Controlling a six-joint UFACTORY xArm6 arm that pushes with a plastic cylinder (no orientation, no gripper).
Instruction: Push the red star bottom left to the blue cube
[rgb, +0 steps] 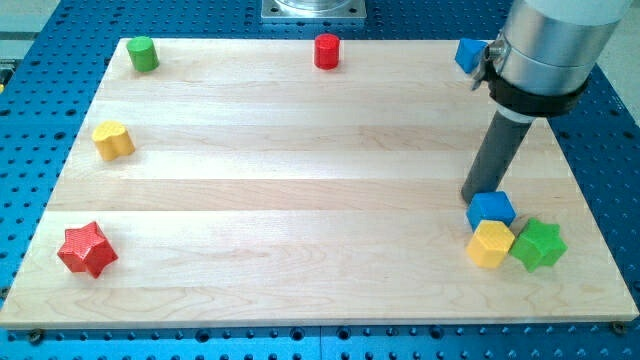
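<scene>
Resting on wooden board | my tip touching blue cube | red star far left

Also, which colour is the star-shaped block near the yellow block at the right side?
Green: the green star block, beside the yellow block; camera view.

The arm has a wide silver-grey cylinder with a black ring under it; below the ring is a dark grey straight rod, ending in my tip.

Eight blocks sit on the bench: two red, two green, two yellow, two blue. Two are stars, two cylinders.
</scene>
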